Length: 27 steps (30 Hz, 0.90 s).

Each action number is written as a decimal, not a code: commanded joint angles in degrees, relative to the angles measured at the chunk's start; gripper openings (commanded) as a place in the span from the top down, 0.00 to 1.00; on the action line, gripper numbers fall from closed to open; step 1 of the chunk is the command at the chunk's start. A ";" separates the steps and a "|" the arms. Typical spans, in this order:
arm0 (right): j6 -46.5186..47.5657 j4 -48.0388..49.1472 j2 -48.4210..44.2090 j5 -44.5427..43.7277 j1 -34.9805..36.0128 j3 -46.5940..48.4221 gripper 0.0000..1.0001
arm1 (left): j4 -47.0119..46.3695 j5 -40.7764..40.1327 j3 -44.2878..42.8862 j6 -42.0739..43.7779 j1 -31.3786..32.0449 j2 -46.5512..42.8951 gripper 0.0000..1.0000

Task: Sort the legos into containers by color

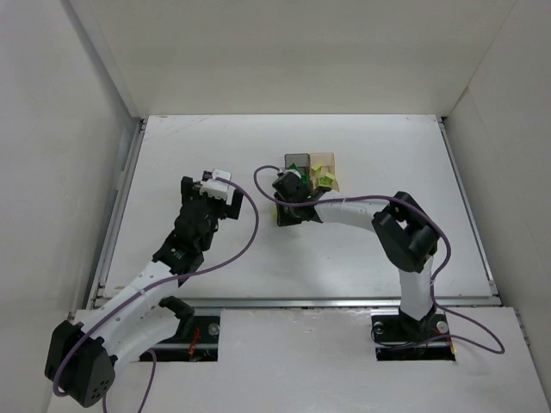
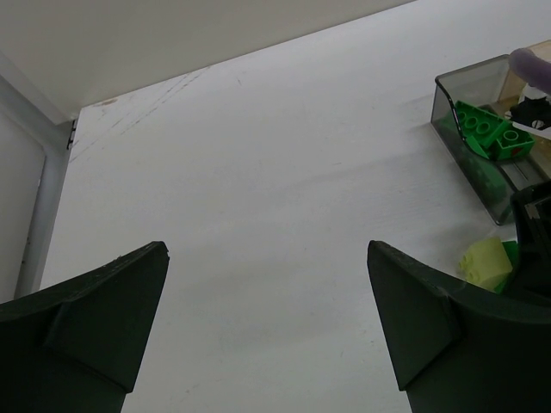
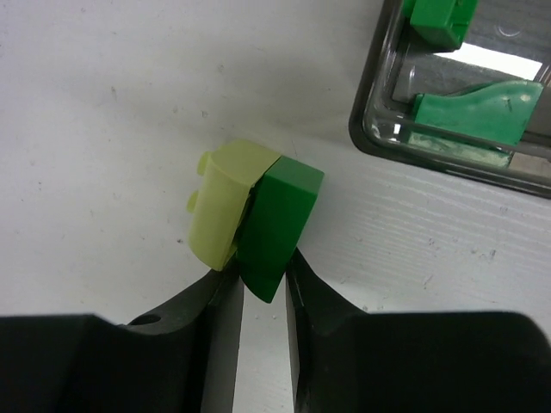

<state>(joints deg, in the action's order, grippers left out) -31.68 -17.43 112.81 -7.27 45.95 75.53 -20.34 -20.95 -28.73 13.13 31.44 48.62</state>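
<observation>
My right gripper (image 3: 261, 267) is shut on a dark green lego (image 3: 280, 215) on the table, just in front of the smoky grey container (image 3: 368, 120). A pale yellow-green lego (image 3: 222, 202) leans against the green one, outside the left finger. The grey container holds dark green legos (image 3: 469, 107). Seen from above, the grey container (image 1: 299, 160) adjoins the pale orange container (image 1: 327, 160), which holds yellow-green legos (image 1: 325, 179). My left gripper (image 2: 267, 249) is open over bare table, well to the left of the containers, with nothing between its fingers.
White walls enclose the table on the left, back and right. A metal rail (image 1: 116, 206) runs along the left edge. The right arm's purple cable (image 1: 362, 196) loops over the table near the containers.
</observation>
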 commanded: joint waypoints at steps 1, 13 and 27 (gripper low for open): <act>2.15 0.29 1.53 -1.08 0.54 1.47 1.00 | -1.90 1.08 0.25 -0.21 0.29 -1.34 0.00; 16.55 3.28 -12.78 11.48 0.54 -3.54 1.00 | 5.65 30.76 -2.02 8.84 0.29 -1.95 0.14; 31.24 0.73 -22.99 26.43 0.54 2.51 1.00 | 11.81 57.25 -20.29 12.36 -2.96 10.44 0.01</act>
<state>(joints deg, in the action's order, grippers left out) -4.27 -16.47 90.78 15.07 46.17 75.99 -6.33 32.27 -44.53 25.63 29.10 58.28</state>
